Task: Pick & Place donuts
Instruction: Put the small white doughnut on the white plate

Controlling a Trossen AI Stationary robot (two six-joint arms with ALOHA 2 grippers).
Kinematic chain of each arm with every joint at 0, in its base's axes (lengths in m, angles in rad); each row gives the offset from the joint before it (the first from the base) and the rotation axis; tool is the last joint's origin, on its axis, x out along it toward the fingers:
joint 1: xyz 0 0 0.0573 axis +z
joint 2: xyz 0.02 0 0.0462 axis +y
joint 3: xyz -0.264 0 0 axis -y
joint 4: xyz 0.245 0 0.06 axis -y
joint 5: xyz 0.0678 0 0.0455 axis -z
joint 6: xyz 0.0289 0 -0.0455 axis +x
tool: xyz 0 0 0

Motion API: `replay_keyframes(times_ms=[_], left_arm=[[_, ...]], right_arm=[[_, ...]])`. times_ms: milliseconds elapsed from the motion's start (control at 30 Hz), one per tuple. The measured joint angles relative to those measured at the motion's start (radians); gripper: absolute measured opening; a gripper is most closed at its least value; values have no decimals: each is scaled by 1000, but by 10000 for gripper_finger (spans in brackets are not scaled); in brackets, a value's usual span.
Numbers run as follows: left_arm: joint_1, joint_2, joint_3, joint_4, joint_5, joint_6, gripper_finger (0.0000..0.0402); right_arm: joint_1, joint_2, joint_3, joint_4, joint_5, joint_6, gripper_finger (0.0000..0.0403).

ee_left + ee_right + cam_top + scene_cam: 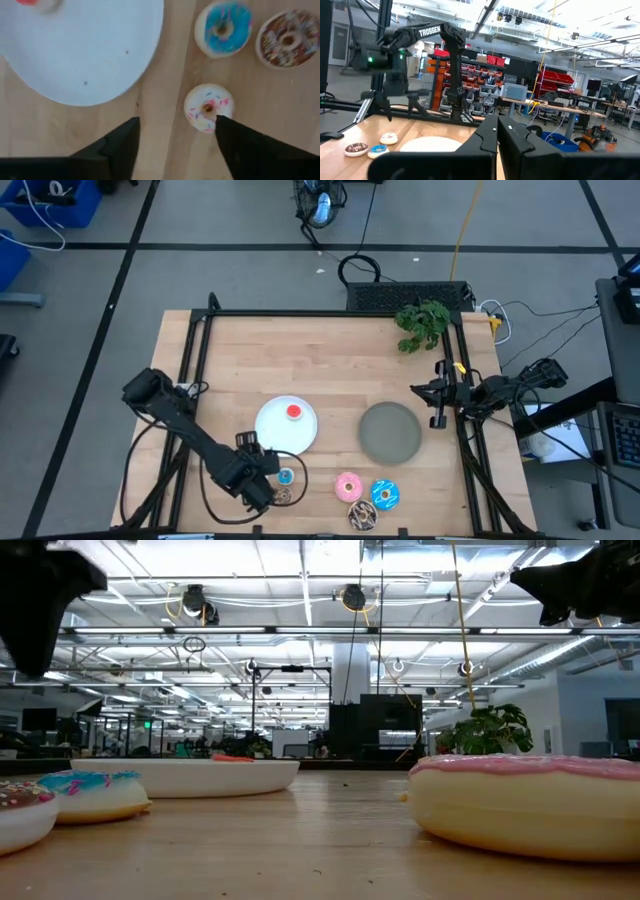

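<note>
Jaws of the left gripper point(175, 137) stand open over the near left part of the table, nothing between them; the tiny pink-white donut point(208, 107) lies below them, mostly under the gap, one fingertip point(222, 120) over its edge. Right gripper point(497, 131) is closed on nothing, parked at the table's right edge.

Surface: light wooden table point(320, 350) inside a black frame. Floor is grey with dark lines; cables and a blue bin sit at the far side. Low view shows an open hall with ceiling lights and racks behind.

Left to right, high view:
- white plate point(272, 435), with the tiny red donut point(293, 412) on it.
- tiny blue donut point(286, 476) and tiny brown donut point(285, 496), on bare wood just beside the left gripper.
- larger pink donut point(348, 486), larger brown donut point(362, 516), blue sprinkled donut point(385, 494), clustered near the front edge.
- grey plate point(389, 432), bare.
- green plant point(422, 323), far right corner.

Count: donuts 7 (4 tiny, 3 larger); plates 2; donuts on a plate 1; on the table 6.
</note>
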State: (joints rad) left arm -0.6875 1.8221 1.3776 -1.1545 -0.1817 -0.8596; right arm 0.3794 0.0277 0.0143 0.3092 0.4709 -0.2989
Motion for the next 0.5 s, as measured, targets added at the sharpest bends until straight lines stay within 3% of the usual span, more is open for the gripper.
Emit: replay_keyframes(times_ms=[233, 500], left_arm=[[0, 0, -94, 160, 88, -9, 349], [11, 0, -159, 259, 123, -26, 365]], right_arm=[[0, 0, 0, 0, 0, 2, 0], [0, 0, 0, 0, 0, 3, 0]])
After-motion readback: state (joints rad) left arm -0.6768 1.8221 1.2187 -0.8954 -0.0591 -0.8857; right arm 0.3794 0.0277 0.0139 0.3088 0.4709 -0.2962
